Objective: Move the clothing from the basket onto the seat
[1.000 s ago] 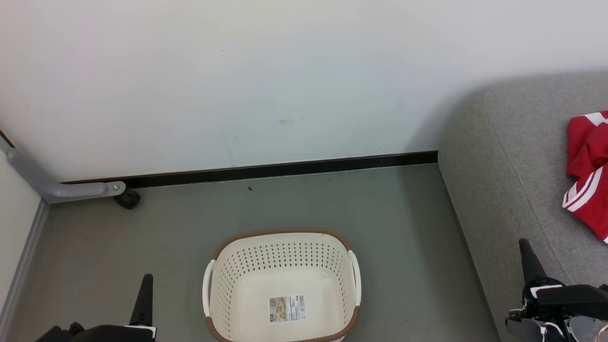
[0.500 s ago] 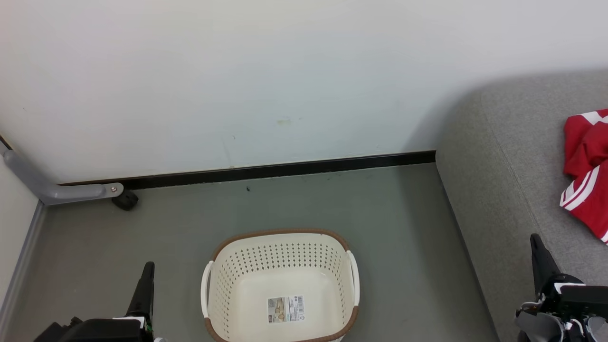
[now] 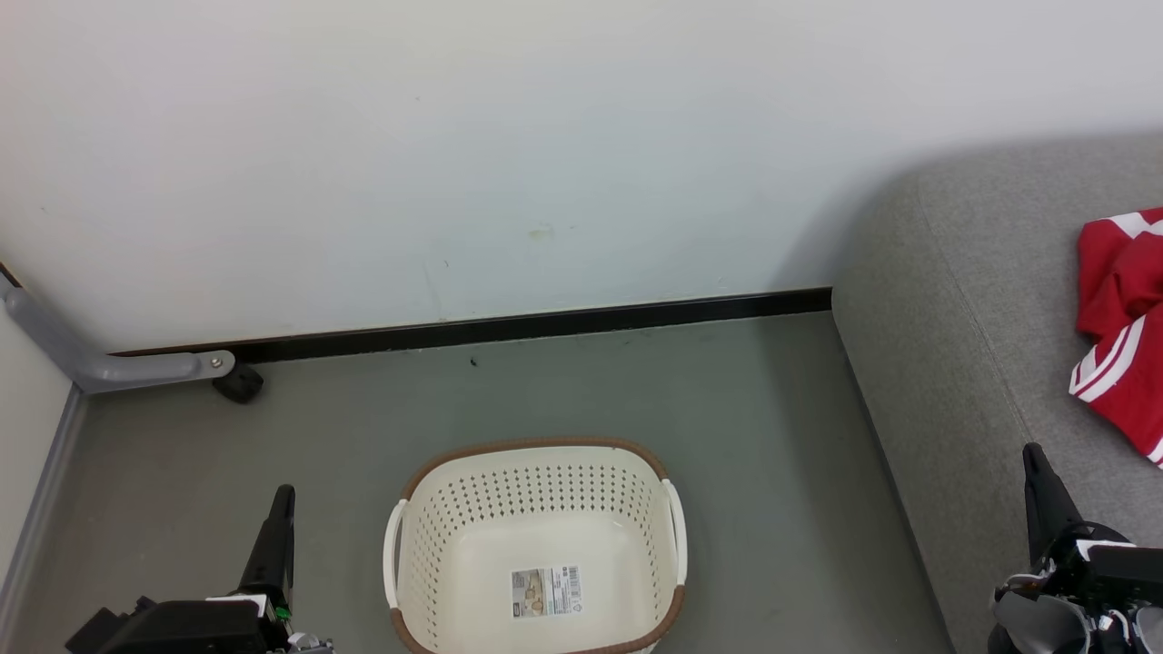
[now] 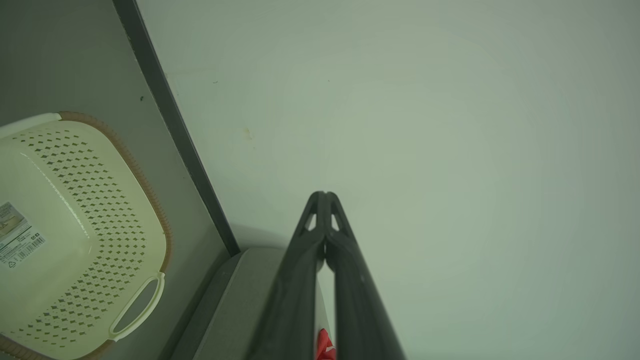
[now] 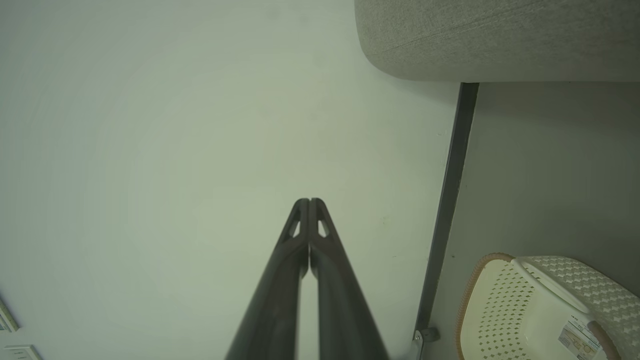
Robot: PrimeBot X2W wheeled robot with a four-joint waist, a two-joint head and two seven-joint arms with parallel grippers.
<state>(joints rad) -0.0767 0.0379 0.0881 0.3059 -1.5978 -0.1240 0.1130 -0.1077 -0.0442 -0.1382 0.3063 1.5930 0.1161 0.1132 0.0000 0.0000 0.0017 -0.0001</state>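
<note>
Lately right gripper [image 3: 1030,451], fingers [image 3: 1045,495] together, edged rightward.

The head camera looks down from above on the cream perforated plastic basket [image 3: 536,486]. The 2 wrist cameras face the white wall [image 4: 450,150], each catching that basket and the grey fabric sofa [image 5: 500,35].

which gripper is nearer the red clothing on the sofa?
The right gripper: it shows against the sofa, just below the clothing. The left gripper is across the basket, over the floor.
</note>
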